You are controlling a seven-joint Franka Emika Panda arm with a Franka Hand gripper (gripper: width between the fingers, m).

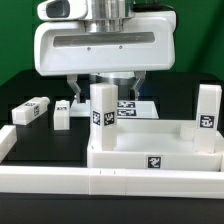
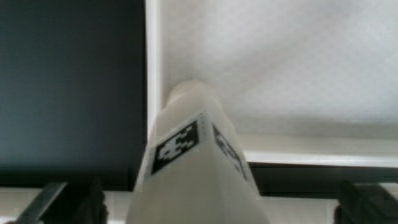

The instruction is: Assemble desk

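In the exterior view alone, a leg point(image 1: 33, 112) lies loose.

Robotics lab bench, black work surface point(image 1: 25, 92), plain green backdrop point(image 1: 12, 40), bulky white robot arm housing point(image 1: 100, 45) overhead, white block legs point(image 1: 103, 108) carrying square black-and-white printed tags, long white border rail point(image 1: 60, 182) along the edge

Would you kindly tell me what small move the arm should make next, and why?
Probably turn the gripper a little to line up with the leg: its jaws stand open either side of the upright white block leg at a corner of the white plastic rimmed tabletop, gripping nothing.
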